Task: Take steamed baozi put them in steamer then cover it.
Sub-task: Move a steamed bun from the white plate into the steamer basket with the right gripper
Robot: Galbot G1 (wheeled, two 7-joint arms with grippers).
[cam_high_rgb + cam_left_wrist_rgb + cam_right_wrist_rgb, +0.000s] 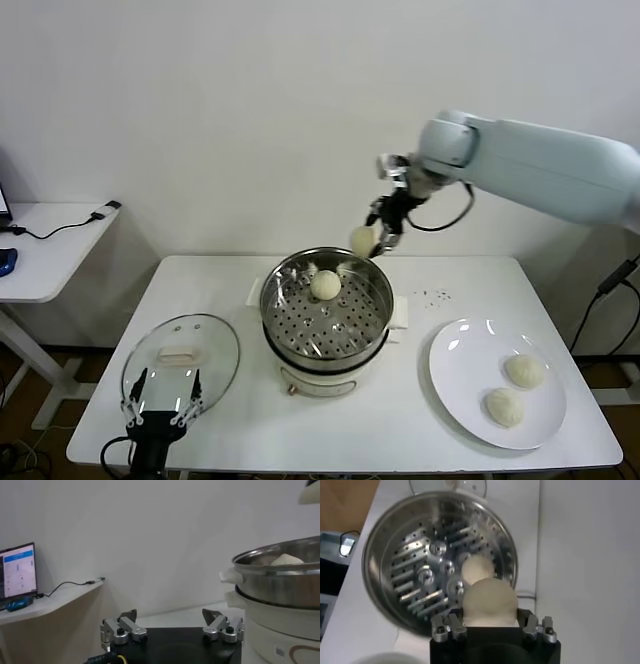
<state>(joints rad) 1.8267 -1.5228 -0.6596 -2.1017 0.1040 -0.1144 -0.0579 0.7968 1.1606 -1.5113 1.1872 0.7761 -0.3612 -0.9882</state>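
Observation:
My right gripper (372,240) is shut on a cream-white baozi (362,240) and holds it in the air above the far right rim of the steamer (275,310). The right wrist view shows that baozi (489,602) between the jaws, over the perforated tray (420,575). One baozi (325,285) lies on the tray at the far side; it also shows in the right wrist view (476,569). Two baozi (524,371) (504,407) lie on the white plate (455,370). The glass cover (215,350) lies flat on the table to the left. My left gripper (162,400) is open, at the table's front left edge.
A side table (45,250) with cables and a laptop (17,577) stands to the left. The steamer's wall (280,587) rises well to the right of my left gripper (172,627). A wall stands behind the table.

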